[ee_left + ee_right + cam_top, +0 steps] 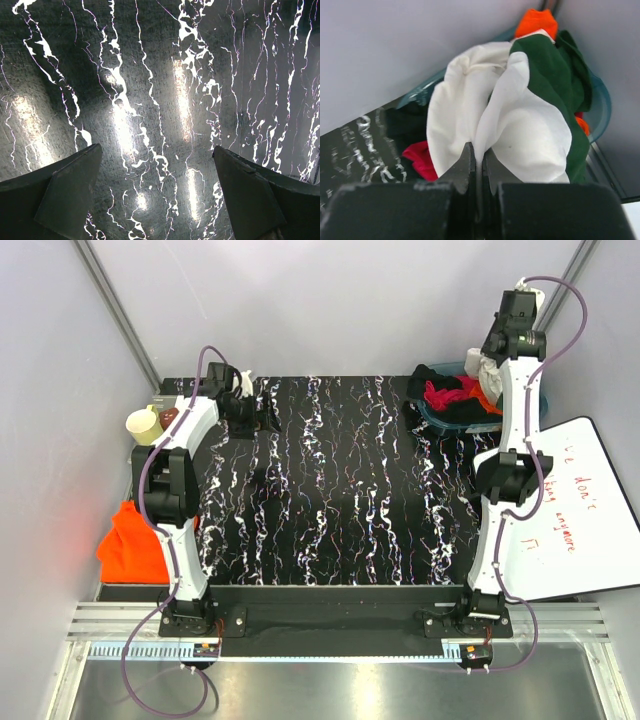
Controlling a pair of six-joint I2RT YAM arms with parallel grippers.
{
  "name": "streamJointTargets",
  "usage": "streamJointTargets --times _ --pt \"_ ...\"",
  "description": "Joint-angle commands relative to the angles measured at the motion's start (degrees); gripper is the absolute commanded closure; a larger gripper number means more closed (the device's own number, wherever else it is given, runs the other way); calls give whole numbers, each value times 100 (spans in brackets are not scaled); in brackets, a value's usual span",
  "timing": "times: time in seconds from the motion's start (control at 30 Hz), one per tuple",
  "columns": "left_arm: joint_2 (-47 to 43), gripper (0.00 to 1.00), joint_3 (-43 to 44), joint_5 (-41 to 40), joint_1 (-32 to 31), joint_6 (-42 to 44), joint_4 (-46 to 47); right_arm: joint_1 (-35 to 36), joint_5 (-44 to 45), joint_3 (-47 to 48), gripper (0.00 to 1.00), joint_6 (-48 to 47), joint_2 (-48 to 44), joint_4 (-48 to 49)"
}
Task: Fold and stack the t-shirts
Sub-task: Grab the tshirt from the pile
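My right gripper point(492, 358) point(480, 152) is over the teal bin at the far right corner, shut on a fold of the cream t-shirt point(520, 125) point(487, 375). A dark green t-shirt lies to the right of the fold. Under it in the bin lie more t-shirts: an orange one point(535, 22), a magenta one point(420, 157) point(445, 392) and a black one point(430, 375). My left gripper point(262, 418) point(156, 150) hovers open over the bare black marbled table point(165, 90) at the far left, with nothing between its fingers.
The teal bin point(600, 105) point(430, 418) sits against the back right wall. A white board with red writing point(570, 510) lies at the right. An orange cloth point(135, 540) lies on the table at the front left. A cup point(143, 425) stands at the far left.
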Motion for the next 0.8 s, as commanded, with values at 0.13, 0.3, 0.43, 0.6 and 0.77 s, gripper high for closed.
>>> streamJointTargets --times 0.13,0.3,0.43,0.6,0.77 --pt "-306 1 -63 120 -39 -18 188 345 -863 107 100 -86 -1302 517" --pt "-368 1 -176 129 -48 -80 267 372 -890 63 100 -112 -1514 579" --pt "-464 1 -317 155 -83 -106 346 346 -415 89 100 -183 -1312 614" --pt "-526 1 -476 182 -101 -98 408 275 76 317 100 -226 -469 632" --pt "-587 1 -537 217 -101 -71 408 152 253 432 96 -218 444 667"
